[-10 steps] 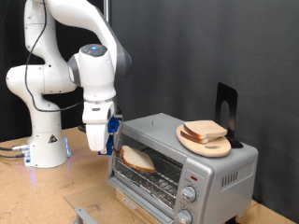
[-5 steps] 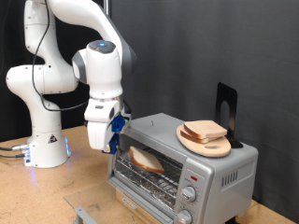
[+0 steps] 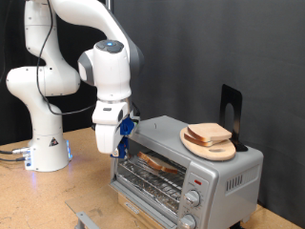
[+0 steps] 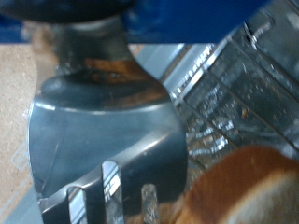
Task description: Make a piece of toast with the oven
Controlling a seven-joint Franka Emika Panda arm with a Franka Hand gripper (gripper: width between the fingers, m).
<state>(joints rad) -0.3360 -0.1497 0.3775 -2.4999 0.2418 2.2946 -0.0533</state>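
Observation:
The silver-grey oven (image 3: 205,172) stands on the wooden table at the exterior view's right, with its front open. My gripper (image 3: 115,140) is at the oven's open front, shut on the handle of a slotted metal spatula (image 4: 103,131). The piece of toast (image 3: 158,164) lies beside the tip of the spatula's blade inside the oven, over the wire rack (image 4: 234,93). In the wrist view the toast (image 4: 245,187) shows at the blade's tip. The fingertips themselves are hidden in the wrist view.
Two more bread slices lie stacked on a round wooden board (image 3: 215,149) on top of the oven. A black stand (image 3: 230,107) rises behind it. Two knobs (image 3: 193,198) are on the oven's front. A grey metal piece (image 3: 84,219) lies at the table's near edge.
My gripper has moved towards the exterior view's right and slightly up. The toast has moved further into the oven.

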